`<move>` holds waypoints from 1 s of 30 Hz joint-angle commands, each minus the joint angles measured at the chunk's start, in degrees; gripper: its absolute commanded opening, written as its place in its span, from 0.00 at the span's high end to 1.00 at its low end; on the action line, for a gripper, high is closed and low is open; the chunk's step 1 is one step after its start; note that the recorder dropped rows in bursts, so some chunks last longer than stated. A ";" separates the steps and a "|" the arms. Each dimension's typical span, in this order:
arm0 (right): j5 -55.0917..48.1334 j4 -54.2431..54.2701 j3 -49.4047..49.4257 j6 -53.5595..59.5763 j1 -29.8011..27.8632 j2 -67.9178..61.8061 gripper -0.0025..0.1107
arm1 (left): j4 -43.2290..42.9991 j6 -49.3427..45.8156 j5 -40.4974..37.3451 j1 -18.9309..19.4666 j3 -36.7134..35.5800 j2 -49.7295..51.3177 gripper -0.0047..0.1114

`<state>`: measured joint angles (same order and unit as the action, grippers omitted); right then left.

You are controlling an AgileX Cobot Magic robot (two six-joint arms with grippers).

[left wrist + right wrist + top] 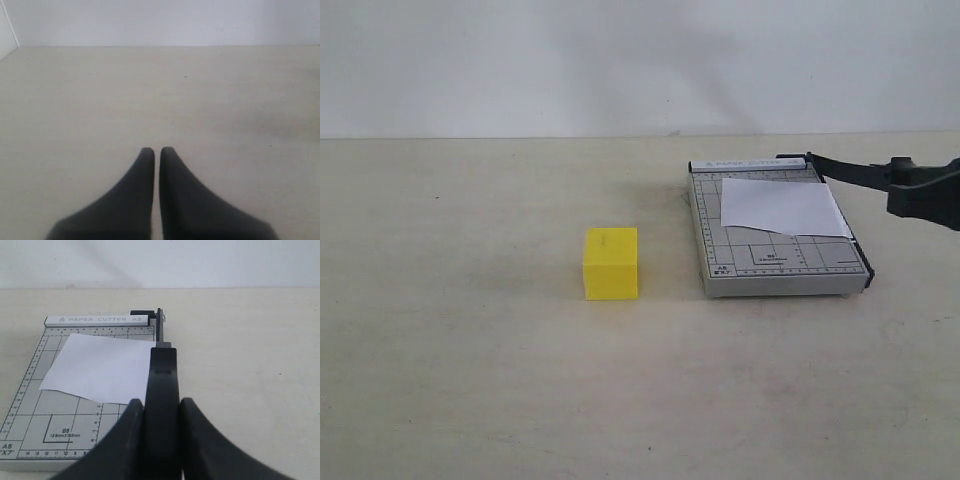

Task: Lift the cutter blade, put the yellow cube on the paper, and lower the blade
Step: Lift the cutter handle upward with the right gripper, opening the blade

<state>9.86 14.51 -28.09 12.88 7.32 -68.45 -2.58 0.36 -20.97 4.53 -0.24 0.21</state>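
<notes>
Place: a plain robot test bench, more a lab than a home or a shop.
Worktop: a broad, pale beige, matt worktop [470,380] fills all three views.
Backdrop: a flat white wall [620,60] rises straight from the worktop's far edge.
Props: a grey gridded cutter board [770,265] printed "PAPER CUTTER A5" and a bright yellow smooth block [611,262] sit well apart, like test pieces.
Light: even, with soft shadows.

I count one yellow cube [611,263], one paper [783,207], one grey cutter board [760,272], one cutter blade [850,170], one table [470,380], and two grippers of mine, the left gripper [157,150] and the right gripper [161,404], each with two fingers.
</notes>
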 commanded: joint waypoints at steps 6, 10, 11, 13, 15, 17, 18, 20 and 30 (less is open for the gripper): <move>4.90 -1.86 -1.36 1.82 -0.01 0.62 0.91 | 0.00 0.49 0.52 0.11 0.24 -0.21 0.92; 4.90 -1.86 -1.36 2.23 -0.01 0.62 0.67 | 0.00 0.49 0.52 0.11 0.24 -0.21 0.92; 4.90 -1.86 -1.36 2.23 -0.01 0.62 0.61 | 0.00 0.49 0.52 0.11 0.24 -0.21 0.92; 4.90 -1.86 -1.36 2.23 -0.01 0.62 0.53 | 0.00 0.49 0.52 0.11 0.24 -0.21 0.92; 5.21 -1.86 -1.36 2.23 -0.01 0.62 0.48 | 0.00 0.49 0.52 0.11 0.24 -0.21 0.92; 5.20 -1.86 -2.00 2.32 -0.01 1.45 0.48 | 0.00 0.49 0.52 0.11 0.24 -0.21 0.92; 5.20 -1.86 -3.26 3.29 -0.01 3.27 0.48 | 0.00 0.49 0.52 0.11 0.24 -0.21 0.92; 5.07 -1.86 -5.91 8.10 -0.01 7.62 0.48 | 0.00 0.49 0.52 0.11 0.24 -0.21 0.92; -12.04 -1.33 -8.57 12.54 -0.01 30.40 0.98 | 0.00 0.49 0.52 0.11 0.24 -0.21 0.92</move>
<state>4.36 13.27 -36.41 24.95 7.32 -41.74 -2.58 0.36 -20.97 4.53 -0.24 0.21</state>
